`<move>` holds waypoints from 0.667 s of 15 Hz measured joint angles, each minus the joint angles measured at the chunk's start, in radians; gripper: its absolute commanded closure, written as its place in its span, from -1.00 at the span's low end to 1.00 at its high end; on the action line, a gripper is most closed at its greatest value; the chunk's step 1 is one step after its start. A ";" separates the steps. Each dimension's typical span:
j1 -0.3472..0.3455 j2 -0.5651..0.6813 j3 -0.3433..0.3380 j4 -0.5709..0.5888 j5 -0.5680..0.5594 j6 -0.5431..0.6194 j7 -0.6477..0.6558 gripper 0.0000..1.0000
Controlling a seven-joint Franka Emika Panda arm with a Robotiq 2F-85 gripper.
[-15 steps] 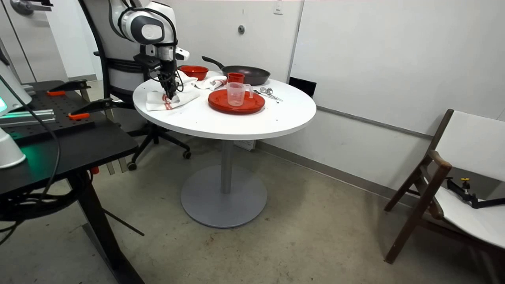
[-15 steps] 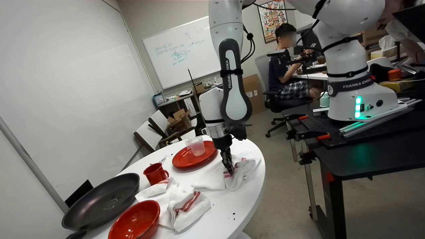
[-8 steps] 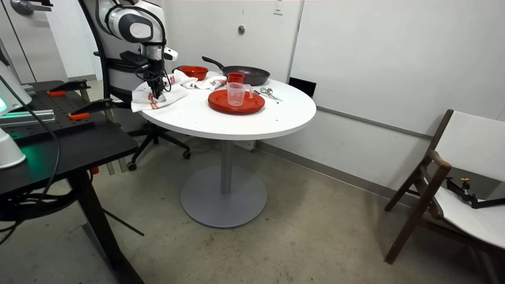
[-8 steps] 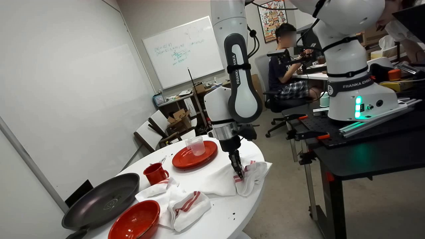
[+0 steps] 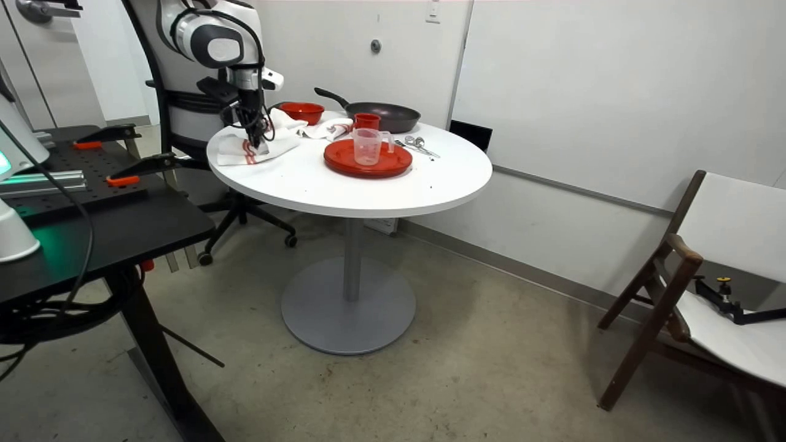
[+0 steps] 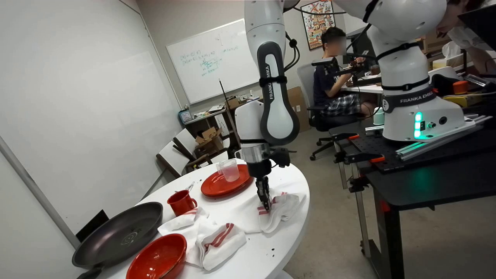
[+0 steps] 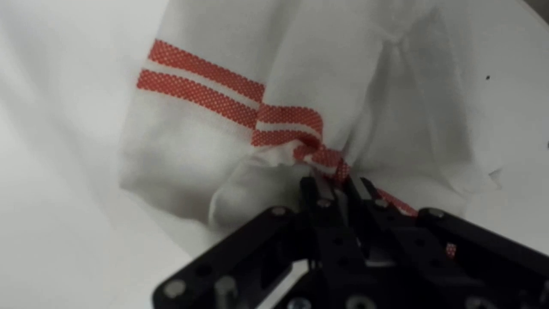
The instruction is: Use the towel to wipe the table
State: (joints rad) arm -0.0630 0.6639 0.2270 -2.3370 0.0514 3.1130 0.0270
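Observation:
The towel, white with red stripes, lies bunched on the round white table, near its edge on the robot's side; it shows in both exterior views. My gripper points down at the table in both exterior views. In the wrist view the gripper is shut on a pinched fold at the red stripes of the towel. The towel's lower folds are hidden behind the fingers. The table surface shows around the towel. A few dark specks lie on the table.
A second striped towel lies beside the held one, near a red bowl, red mug and black pan. Red plates carry a clear measuring cup. Spoons lie behind them.
The gripper first dragged the towel toward the table edge on the robot's side, where it hung slightly over. Now gripper and towel have moved back inward onto the table.

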 measured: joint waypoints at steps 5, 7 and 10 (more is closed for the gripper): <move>-0.026 0.050 0.000 0.049 -0.002 0.046 -0.006 0.94; -0.028 0.062 -0.009 0.069 -0.006 0.051 -0.012 0.94; -0.028 0.071 -0.039 0.102 -0.012 0.052 -0.029 0.94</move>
State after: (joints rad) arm -0.0908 0.7351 0.1884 -2.2349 0.0395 3.1650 -0.0017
